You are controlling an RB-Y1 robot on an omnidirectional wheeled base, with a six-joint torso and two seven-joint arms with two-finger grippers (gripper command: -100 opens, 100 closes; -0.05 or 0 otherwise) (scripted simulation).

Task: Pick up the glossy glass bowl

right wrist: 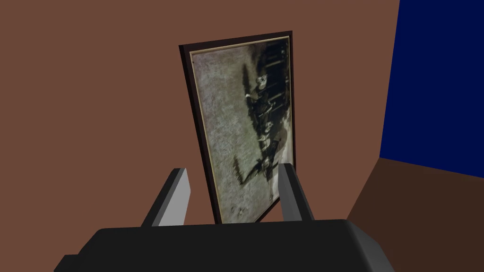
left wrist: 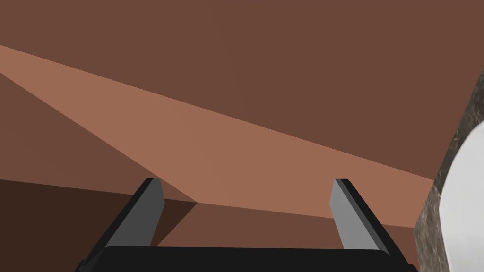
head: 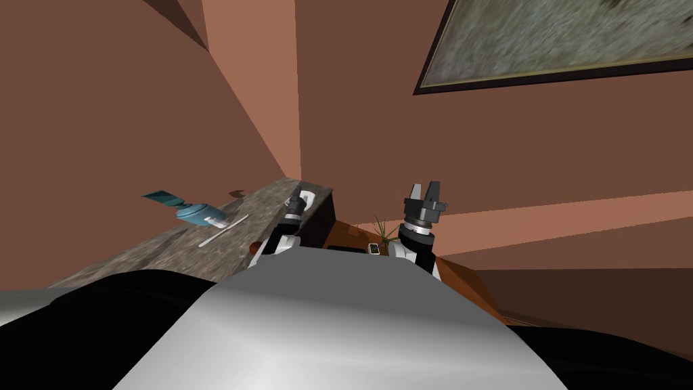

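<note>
- Two grippers are up in front of me in the head view, the left gripper (head: 296, 199) over the far end of a stone-patterned counter (head: 169, 250) and the right gripper (head: 424, 187) raised well clear of it, off to the right.
- Left gripper (left wrist: 246, 182): both blades stand wide apart with nothing between them; it holds nothing.
- The bowl (head: 310, 196) sits on the counter's far end, close to the end edge, drawn plain white rather than clear. From the head view it lies just beside the left gripper's tip, but I cannot tell whether they touch.
- At the side of the left wrist view, outside the blades, a white curved shape (left wrist: 465, 208) rests on the mottled counter (left wrist: 432, 217); it is probably that same bowl, though too little of it shows to be sure.
- Right gripper (right wrist: 231, 170): fingers parted, somewhat narrower than the left's, and empty.
- Further back along the counter lies a teal bottle-like thing (head: 199, 213) on its side, with a thin white stick (head: 223, 230) just beside it; both are well apart from the bowl.
- Past the counter's end, lower down, is a brown table (head: 342, 237) carrying a small spiky plant (head: 384, 230) and a small dark item (head: 373, 248).
</note>
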